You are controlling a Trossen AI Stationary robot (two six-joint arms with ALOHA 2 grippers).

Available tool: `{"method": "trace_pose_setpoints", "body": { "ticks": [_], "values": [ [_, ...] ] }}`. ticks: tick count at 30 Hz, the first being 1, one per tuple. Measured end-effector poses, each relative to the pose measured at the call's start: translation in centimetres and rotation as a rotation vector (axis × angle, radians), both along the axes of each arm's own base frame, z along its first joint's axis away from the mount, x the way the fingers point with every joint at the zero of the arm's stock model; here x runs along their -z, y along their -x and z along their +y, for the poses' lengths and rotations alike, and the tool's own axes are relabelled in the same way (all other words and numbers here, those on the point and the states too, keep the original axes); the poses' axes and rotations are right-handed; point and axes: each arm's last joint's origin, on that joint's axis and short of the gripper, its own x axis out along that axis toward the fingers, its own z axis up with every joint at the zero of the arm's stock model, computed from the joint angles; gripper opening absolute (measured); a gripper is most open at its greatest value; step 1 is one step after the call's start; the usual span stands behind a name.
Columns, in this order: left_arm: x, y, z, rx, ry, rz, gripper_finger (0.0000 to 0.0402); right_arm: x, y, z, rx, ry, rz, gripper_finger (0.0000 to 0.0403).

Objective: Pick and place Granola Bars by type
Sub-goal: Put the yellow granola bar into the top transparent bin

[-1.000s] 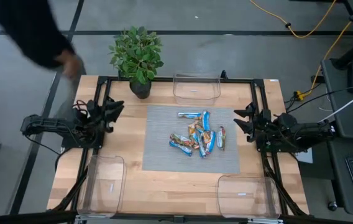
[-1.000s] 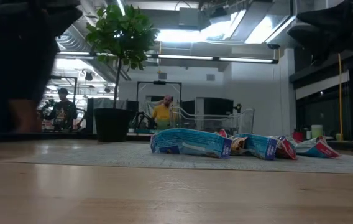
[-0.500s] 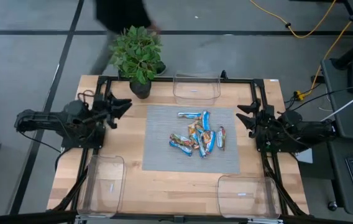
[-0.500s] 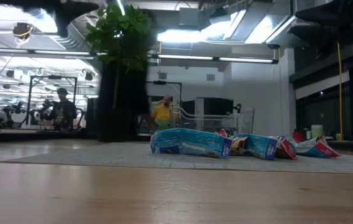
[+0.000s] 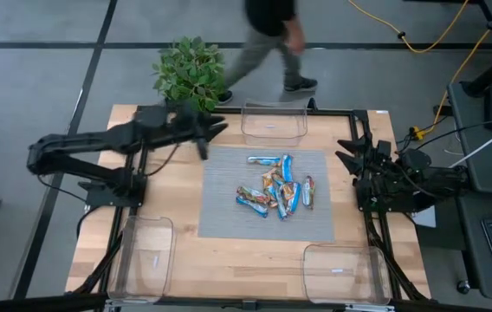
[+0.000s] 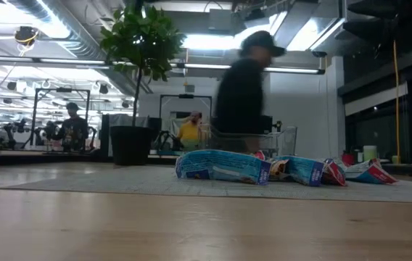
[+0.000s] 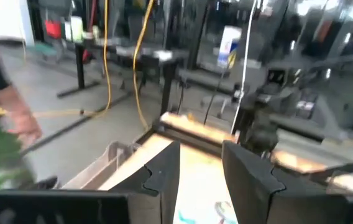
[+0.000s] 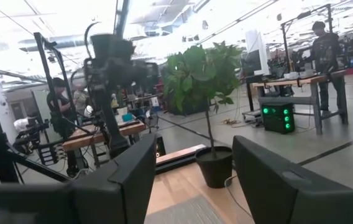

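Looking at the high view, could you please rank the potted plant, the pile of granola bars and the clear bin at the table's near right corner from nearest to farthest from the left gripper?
From the left gripper:
1. Potted plant, just behind it at the table's far edge.
2. Pile of granola bars, on the grey mat toward the table's middle.
3. Clear bin, at the near right corner, plainly farthest.

— What sort of place is this?

— A robotics lab in an open industrial hall. Bare ducts [image 6: 83, 43] and strip lights [image 6: 249, 69] run overhead, and the floor [image 5: 21, 78] is grey concrete marked with dark lines.

— What else says lab?

— More framed workbenches [image 8: 288, 78] stand across the room with people at them, yellow cables [image 5: 454, 43] trail over the floor at two o'clock, and a person [image 5: 268, 39] walks past at twelve.
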Motion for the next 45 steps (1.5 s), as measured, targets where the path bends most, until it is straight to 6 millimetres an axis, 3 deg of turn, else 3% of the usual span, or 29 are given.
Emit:
{"method": "trace_pose_setpoints", "body": {
  "ticks": [7, 13, 18, 24, 31, 41, 45],
  "values": [
    [0.3, -6.9, 2.8, 0.097, 0.027, 0.273, 0.0113, 0.0, 0.0, 0.0, -0.001, 0.002, 0.001, 0.0213],
    [2.4, -11.9, 4.0, 0.141, 0.035, 0.445, 0.0113, 0.0, 0.0, 0.0, -0.012, 0.004, 0.002, 0.0213],
    [5.1, -14.6, 4.5, 0.220, 0.086, 0.507, 0.0113, 0.1, 0.0, 0.1, -0.022, 0.005, 0.006, 0.0213],
    [9.1, -15.8, 4.7, 0.236, 0.133, 0.675, 0.0113, 0.2, -0.1, 0.1, -0.024, 0.003, 0.025, 0.0213],
    [12.3, -16.5, 3.5, 0.241, 0.023, 0.890, 0.0114, 0.5, -0.2, 0.1, -0.048, 0.008, 0.049, 0.0213],
    [15.5, -17.4, 3.2, 0.273, 0.118, 0.968, 0.0115, 0.6, -0.2, 0.2, -0.056, 0.011, 0.063, 0.0213],
    [17.2, -17.3, 3.1, 0.331, 0.167, 1.046, 0.0136, 0.7, -0.2, 0.2, -0.069, 0.012, 0.070, 0.0213]
  ]
}}
